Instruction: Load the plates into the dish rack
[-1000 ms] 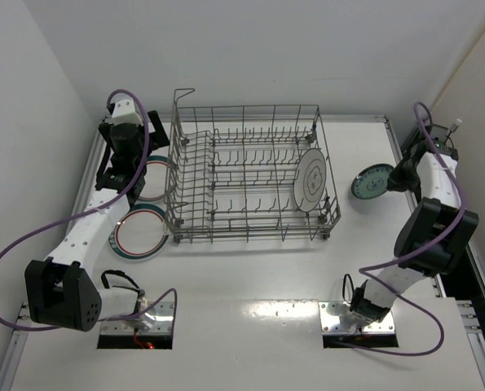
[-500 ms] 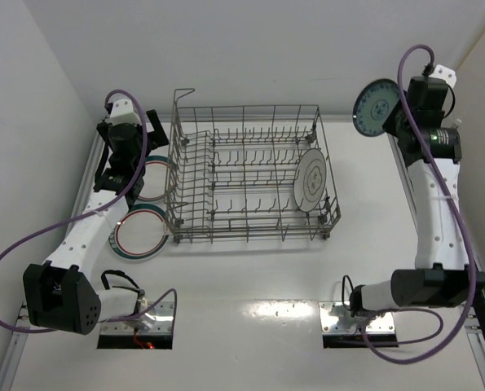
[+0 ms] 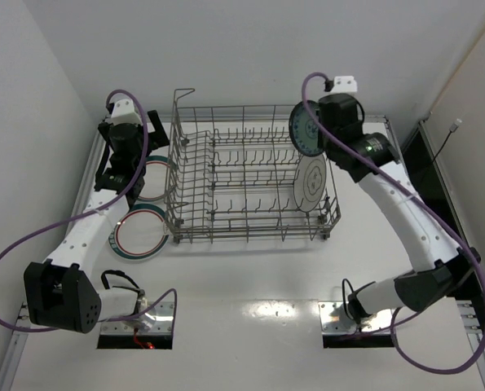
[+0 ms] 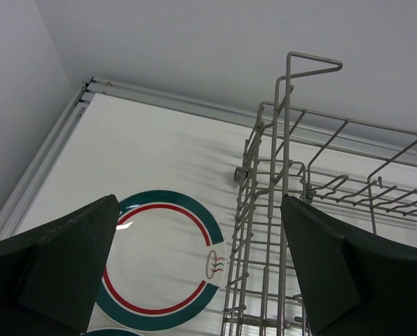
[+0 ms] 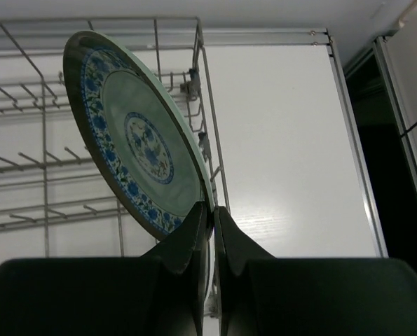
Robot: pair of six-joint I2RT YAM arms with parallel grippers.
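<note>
Your right end effector (image 5: 209,210) was clamped shut on the rim of the teal plate (image 5: 141,140), plate on edge; dish rack (image 3: 174,175) tines lay below it. Your left end effector (image 4: 200,210) gaped empty, ringed plate (image 4: 159,266) under it on the table (image 4: 159,154).

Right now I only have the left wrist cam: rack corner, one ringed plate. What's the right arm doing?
Observer: Right pincer is shut on the teal plate by its rim, holding it on edge over the dish rack's far right corner.
Operator: Anything loaded already?
Observer: One white plate with a dark centre stands upright at the rack's right end.
Operator: More plates on my side?
Observer: A second ringed plate lies flat on the table, left of the rack's near corner.
</note>
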